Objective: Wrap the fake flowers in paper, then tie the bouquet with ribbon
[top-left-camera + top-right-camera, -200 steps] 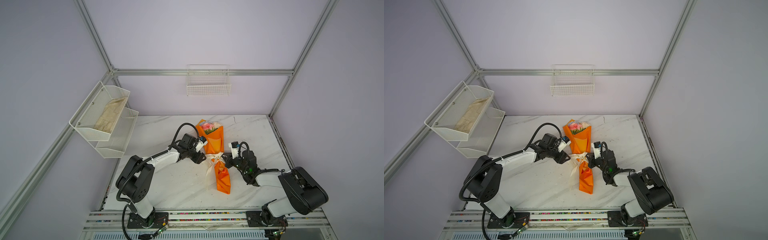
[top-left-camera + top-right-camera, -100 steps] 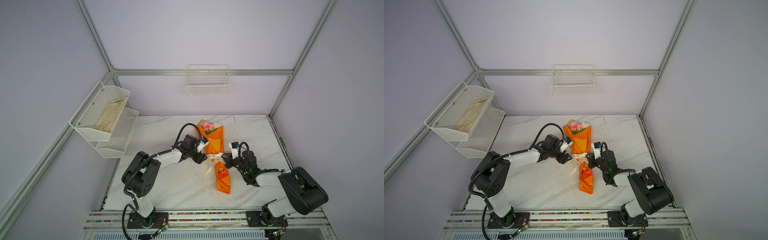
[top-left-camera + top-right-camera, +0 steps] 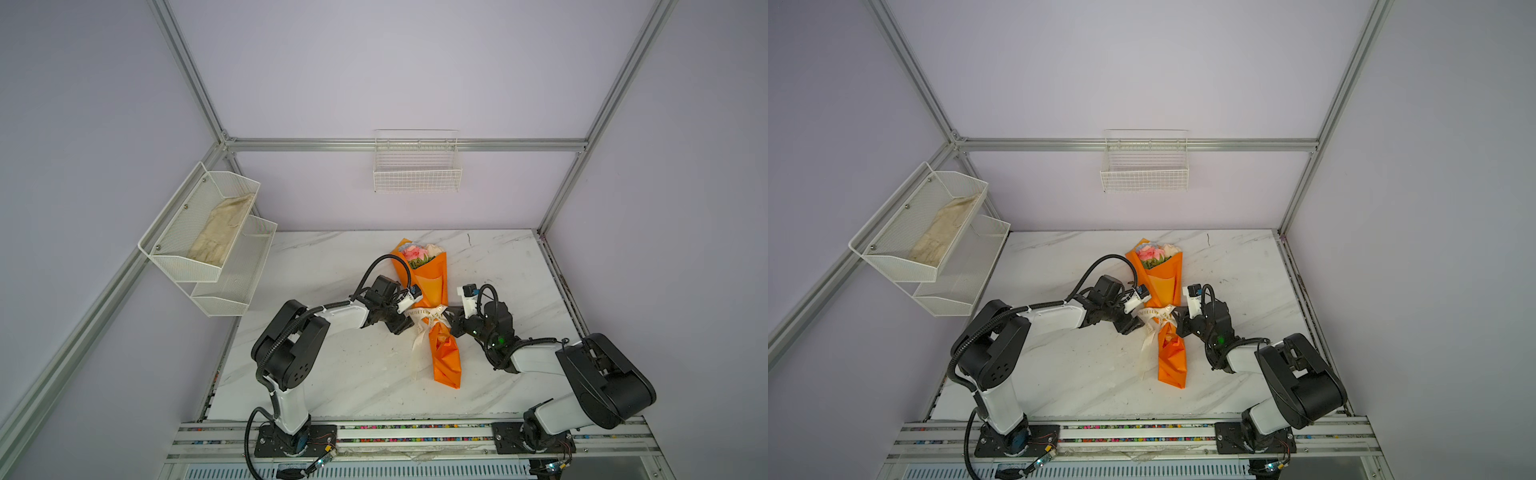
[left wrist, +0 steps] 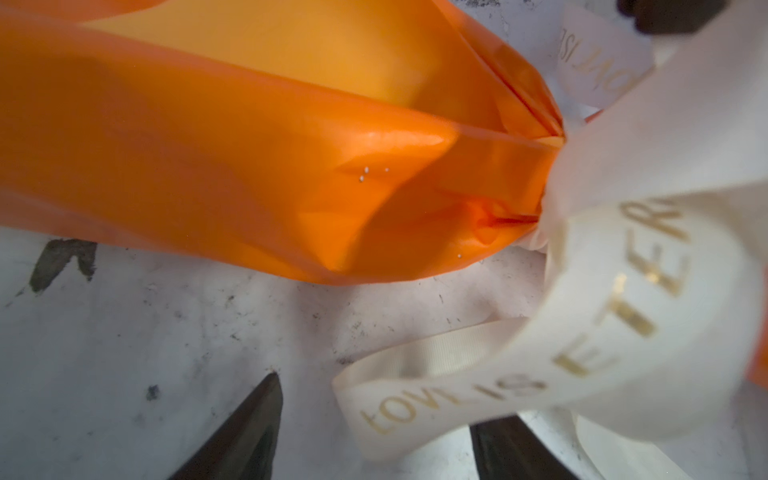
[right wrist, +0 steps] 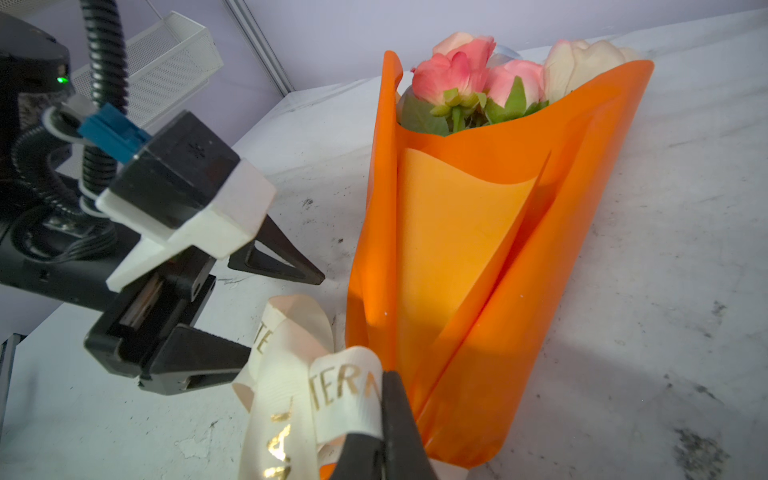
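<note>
The left arm has swung inward, its left claw staying open astride the gold-lettered cream ribbon, the right claw clamped shut on another loop, so the orange-wrapped bouquet of fake roses, lying on the white marble bench, likely awaits tightening.

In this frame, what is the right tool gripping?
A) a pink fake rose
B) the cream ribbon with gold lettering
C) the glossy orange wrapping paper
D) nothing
B: in the right wrist view the right tool pinches a loop of the cream ribbon with gold lettering, just beside the orange-wrapped bouquet of fake roses.
</note>
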Available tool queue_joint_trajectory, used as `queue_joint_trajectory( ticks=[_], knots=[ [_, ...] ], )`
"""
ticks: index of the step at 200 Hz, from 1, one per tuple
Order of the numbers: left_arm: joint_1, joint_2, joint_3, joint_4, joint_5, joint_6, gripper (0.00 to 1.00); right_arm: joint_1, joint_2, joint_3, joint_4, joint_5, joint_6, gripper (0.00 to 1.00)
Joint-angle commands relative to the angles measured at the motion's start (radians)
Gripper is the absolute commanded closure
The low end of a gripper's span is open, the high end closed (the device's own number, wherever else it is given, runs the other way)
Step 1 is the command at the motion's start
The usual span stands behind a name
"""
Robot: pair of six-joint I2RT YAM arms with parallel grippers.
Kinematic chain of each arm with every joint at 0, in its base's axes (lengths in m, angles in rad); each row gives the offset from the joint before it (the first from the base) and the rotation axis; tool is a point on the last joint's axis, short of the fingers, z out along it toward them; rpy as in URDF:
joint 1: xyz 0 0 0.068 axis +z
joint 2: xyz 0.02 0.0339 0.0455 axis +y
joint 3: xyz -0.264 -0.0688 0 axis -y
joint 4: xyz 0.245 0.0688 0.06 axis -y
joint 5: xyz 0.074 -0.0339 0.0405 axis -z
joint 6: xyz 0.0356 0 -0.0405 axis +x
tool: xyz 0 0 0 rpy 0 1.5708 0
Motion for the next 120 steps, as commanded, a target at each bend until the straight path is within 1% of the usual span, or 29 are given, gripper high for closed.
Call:
queue_joint_trajectory(
  ticks=[1,17,33,48,60,69,86,97,120],
  knots=[
    [-0.009,0.005,0.036,0.046,-0.004,0.022,0.39,0.005,-0.006,0.008,-0.024,0.012,0.010,0.94],
    [-0.008,0.005,0.042,0.047,0.005,0.009,0.47,0.006,-0.012,0.009,-0.031,0.016,0.012,0.94],
    [-0.009,0.005,0.042,0.045,0.009,-0.006,0.61,0.005,-0.017,0.007,-0.038,0.021,0.016,0.94],
    [-0.008,-0.008,0.026,0.055,0.003,-0.022,0.69,0.005,-0.022,0.008,-0.048,0.022,0.019,0.94],
    [-0.009,-0.023,0.006,0.073,0.010,-0.034,0.80,0.005,-0.028,0.007,-0.054,0.025,0.022,0.94],
    [-0.008,-0.036,-0.011,0.091,0.011,-0.044,0.85,0.006,-0.033,0.008,-0.061,0.030,0.026,0.94],
    [-0.008,-0.063,-0.035,0.113,-0.023,-0.070,0.96,0.005,-0.046,0.012,-0.085,0.045,0.039,0.94],
    [-0.008,-0.083,-0.047,0.111,-0.049,-0.079,0.99,0.005,-0.056,0.019,-0.116,0.067,0.071,0.94],
    [-0.008,-0.111,-0.036,0.031,-0.080,-0.088,1.00,0.005,-0.082,0.035,-0.194,0.121,0.169,0.94]
  ],
)
